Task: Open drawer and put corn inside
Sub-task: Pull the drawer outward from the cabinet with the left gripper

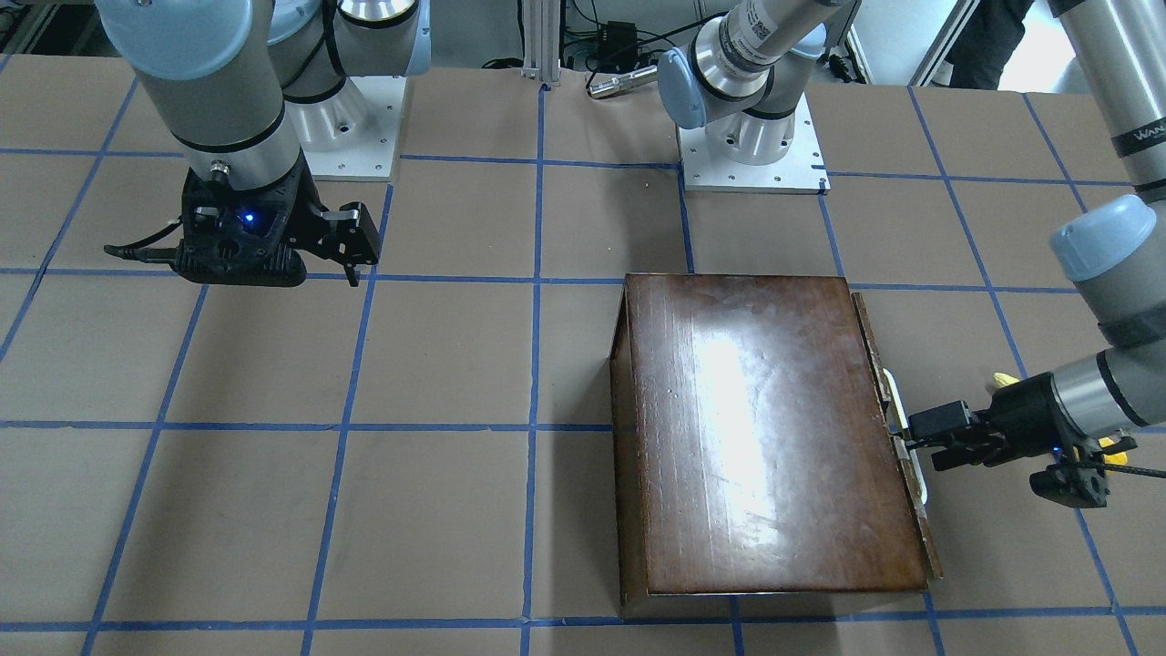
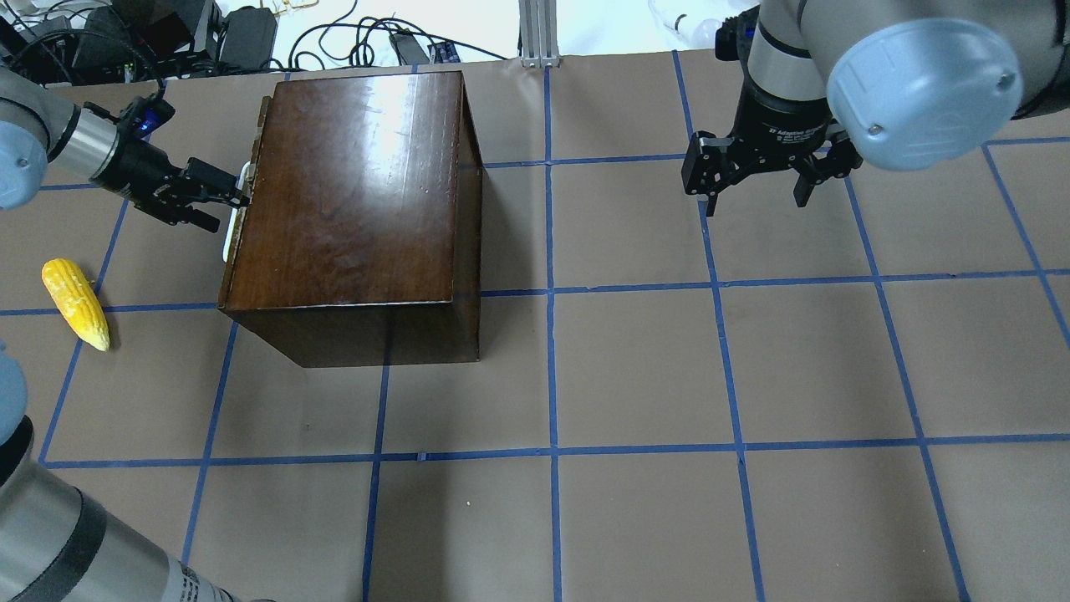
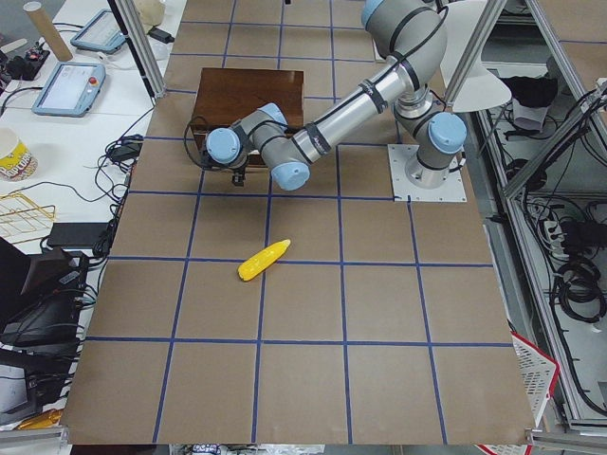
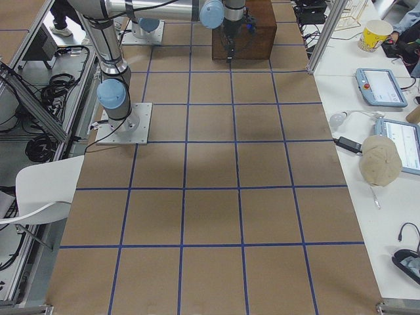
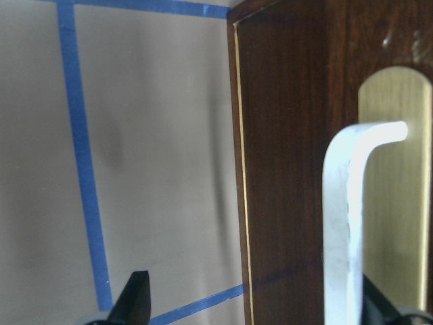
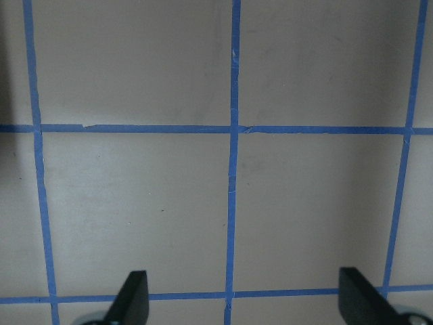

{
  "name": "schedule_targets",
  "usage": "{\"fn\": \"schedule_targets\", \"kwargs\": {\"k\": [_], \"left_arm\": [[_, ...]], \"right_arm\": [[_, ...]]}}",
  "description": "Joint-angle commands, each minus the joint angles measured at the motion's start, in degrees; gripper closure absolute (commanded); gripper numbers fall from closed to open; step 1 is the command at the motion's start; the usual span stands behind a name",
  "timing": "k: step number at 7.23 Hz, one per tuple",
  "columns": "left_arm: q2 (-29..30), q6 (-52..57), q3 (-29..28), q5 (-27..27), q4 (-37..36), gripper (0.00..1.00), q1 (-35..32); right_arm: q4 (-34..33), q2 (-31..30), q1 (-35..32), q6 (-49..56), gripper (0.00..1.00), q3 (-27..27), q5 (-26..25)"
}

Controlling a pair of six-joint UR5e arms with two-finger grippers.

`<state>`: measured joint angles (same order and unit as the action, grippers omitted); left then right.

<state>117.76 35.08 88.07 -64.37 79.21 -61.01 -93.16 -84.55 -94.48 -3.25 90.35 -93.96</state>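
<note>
**Jaws Spread at the Drawer Handle, Corn Out on the Desk**

The drawer [image 5: 291, 169], its worn dark front panel set into the side of the glossy brown box [image 2: 351, 184], faced my left side. I could not tell whether it sat fully shut or a crack ajar. My left jaws were released and spread wide across its white handle [image 5: 345, 203]. The bar stood between my fingertips [image 5: 135, 301], just beside one and well apart from the other. The corn [image 2: 75, 303] lay flat on the brown desk [image 2: 635, 368], left of the box and apart from it. It was nearer my base than the left jaws, with its pointed end toward me. In the front-facing view my left arm [image 1: 1107, 383] hid most of the cob. My right jaws, also released, hung pointing down over the desk's blue tape lines [image 6: 233, 169], well apart from the box on my right side.
</note>
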Motion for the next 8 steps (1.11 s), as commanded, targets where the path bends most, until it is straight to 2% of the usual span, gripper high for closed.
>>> {"fn": "schedule_targets", "kwargs": {"k": [1, 8], "left_arm": [[0.01, -0.01, 0.0, -0.06, -0.72, 0.0, 0.19], [0.01, -0.36, 0.0, -0.14, -0.73, 0.0, 3.7]], "right_arm": [[0.0, 0.0, 0.0, 0.0, 0.0, 0.0, 0.0], [0.0, 0.0, 0.0, 0.0, 0.0, 0.0, 0.0]]}}
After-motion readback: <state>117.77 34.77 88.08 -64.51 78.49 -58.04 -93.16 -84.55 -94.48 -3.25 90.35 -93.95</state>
